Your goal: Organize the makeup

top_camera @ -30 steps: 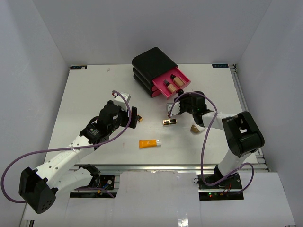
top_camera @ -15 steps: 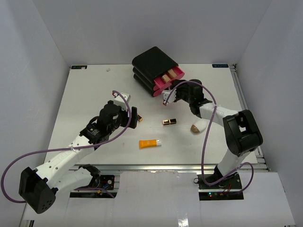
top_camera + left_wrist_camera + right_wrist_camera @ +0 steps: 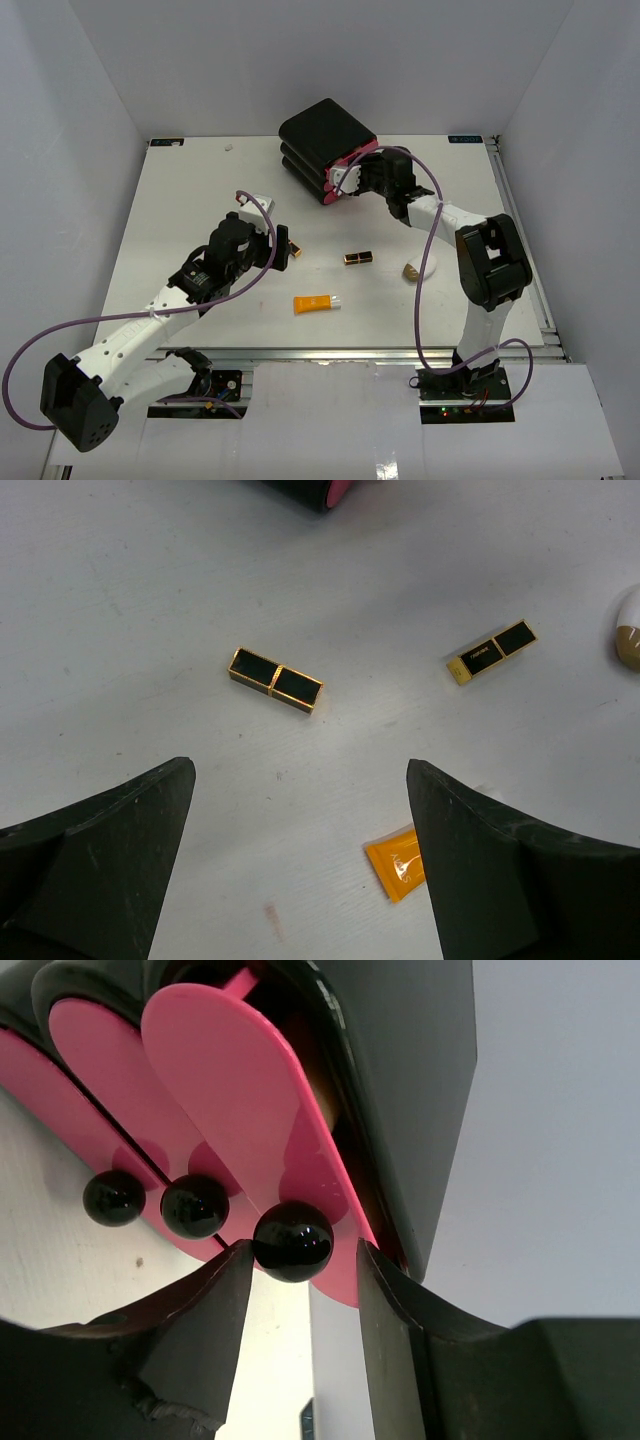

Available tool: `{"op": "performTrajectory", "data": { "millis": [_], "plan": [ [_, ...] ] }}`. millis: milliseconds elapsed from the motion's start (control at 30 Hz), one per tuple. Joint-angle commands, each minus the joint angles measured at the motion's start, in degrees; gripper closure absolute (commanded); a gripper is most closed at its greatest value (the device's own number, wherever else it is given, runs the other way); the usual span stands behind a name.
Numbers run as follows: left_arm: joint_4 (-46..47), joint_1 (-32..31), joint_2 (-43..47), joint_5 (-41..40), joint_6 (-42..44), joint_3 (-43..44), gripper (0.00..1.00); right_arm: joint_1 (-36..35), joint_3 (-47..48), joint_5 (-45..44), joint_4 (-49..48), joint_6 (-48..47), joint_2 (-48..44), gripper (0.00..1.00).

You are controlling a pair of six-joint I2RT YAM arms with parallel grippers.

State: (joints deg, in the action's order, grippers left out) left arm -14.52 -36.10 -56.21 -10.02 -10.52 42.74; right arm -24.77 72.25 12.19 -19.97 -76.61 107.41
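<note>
Left gripper (image 3: 300,770) spread wide, arm half-extended — right gripper (image 3: 303,1252) narrowly parted, arm stretched far forward.

Faint lettering on the orange tube (image 3: 400,865) and one lipstick tube (image 3: 490,652), unreadable

Top drawer (image 3: 250,1120) now nearly shut, right claw (image 3: 302,1268) at knob (image 3: 292,1241).

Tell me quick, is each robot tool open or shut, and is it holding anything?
Left tool: open, holding nothing.
Right tool: open, straddling the top drawer's black knob, not clamped on it.
</note>
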Motion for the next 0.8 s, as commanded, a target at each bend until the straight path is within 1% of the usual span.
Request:
{"op": "performTrajectory", "data": {
  "millis": [0,100,167,333,500,667,767],
  "plan": [
    [1.1,0.3,0.2,0.6,-0.1,-0.1,0.02,-0.1,5.6,1.1,-0.1,9.4,1.0,0.46],
    [1.0,0.3,0.2,0.6,-0.1,-0.1,0.02,-0.2,7.9,1.3,1.3,14.3,1.6,0.43],
    [1.1,0.3,0.3,0.6,-0.1,-0.1,0.02,-0.1,10.2,1.9,2.9,15.9,2.4,0.43],
    [1.0,0.3,0.2,0.4,-0.1,-0.2,0.02,-0.3,12.7,2.8,4.7,20.3,3.8,0.43],
    [1.0,0.5,0.1,0.4,-0.1,-0.1,0.02,-0.2,13.1,3.9,5.6,23.3,3.4,0.43],
    [1.0,0.5,0.6,0.6,-0.1,-0.1,0.02,0.2,10.2,4.7,6.1,26.5,-1.0,0.44],
    [1.0,0.5,0.9,1.0,-0.1,0.0,0.02,1.0,8.3,5.7,7.4,31.5,-4.9,0.43]
  ]
}}
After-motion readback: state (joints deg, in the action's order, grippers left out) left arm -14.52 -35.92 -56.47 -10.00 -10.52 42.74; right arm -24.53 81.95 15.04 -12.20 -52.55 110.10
